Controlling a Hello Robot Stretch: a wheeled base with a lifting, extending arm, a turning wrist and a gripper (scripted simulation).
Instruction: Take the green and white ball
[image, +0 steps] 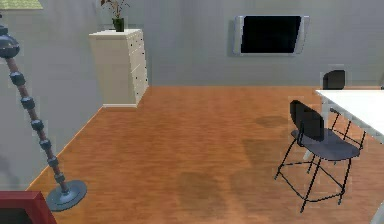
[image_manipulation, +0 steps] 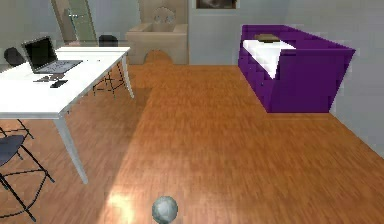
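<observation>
Ball down on the floor, and the gripper's state cannot be told!

The ball (image_manipulation: 165, 209) sits on the wooden floor (image_manipulation: 220, 130), right at the arm side view's bottom edge. It's a grey-green blob with pale patches that are hard to make out, and being round it has no long axis and no facing. A dark chair (image_manipulation: 18, 165) is cut off at the left edge. Bare boards run wide from the white table's (image_manipulation: 60, 90) near leg across to the purple bed (image_manipulation: 300, 70).

A home's open living room with a wooden floor (image: 200, 130), shown by a wall-mounted television (image: 270, 35), a white dresser (image: 120, 65) topped by a potted plant (image: 117, 12), a white table (image_manipulation: 70, 85) carrying a laptop (image_manipulation: 45, 55), and a purple bed (image_manipulation: 300, 70).
</observation>
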